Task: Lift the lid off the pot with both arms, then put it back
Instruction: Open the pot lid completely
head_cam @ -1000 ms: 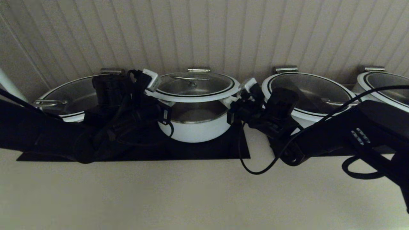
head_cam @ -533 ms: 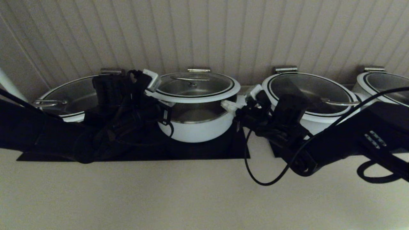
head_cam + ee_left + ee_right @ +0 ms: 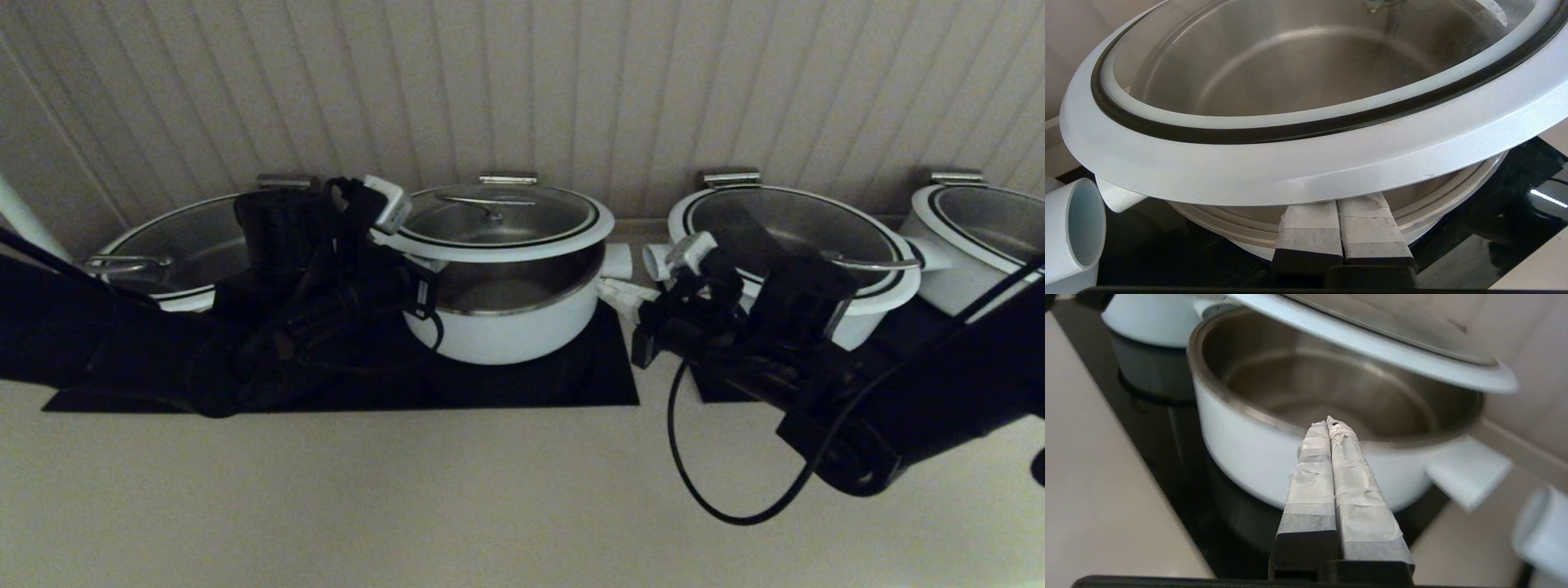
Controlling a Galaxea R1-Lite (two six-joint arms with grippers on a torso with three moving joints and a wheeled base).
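The lid (image 3: pixel 500 219), glass with a white rim and a steel handle at its centre, hangs tilted above the pot (image 3: pixel 506 327), so the steel inside shows beneath it. My left gripper (image 3: pixel 420 261) is shut, its fingers (image 3: pixel 1310 228) pressed together under the lid's rim (image 3: pixel 1290 171) on the pot's left side. My right gripper (image 3: pixel 624 292) is shut and empty, off the lid, beside the pot's right wall; its fingertips (image 3: pixel 1329 422) point at the pot's rim (image 3: pixel 1241 412). I cannot see what holds up the lid's right side.
Wider white lidded pots stand to the left (image 3: pixel 163 253), right (image 3: pixel 800 237) and far right (image 3: pixel 971 237). A black cooktop (image 3: pixel 604 376) lies under the pot. The pot's stub handle (image 3: pixel 618 261) faces the neighbour's handle (image 3: pixel 657 261). A ribbed wall rises close behind.
My right gripper has drawn out from under the lid's right rim and moved right and down, away from the pot. The lid and my left gripper have stayed in place.
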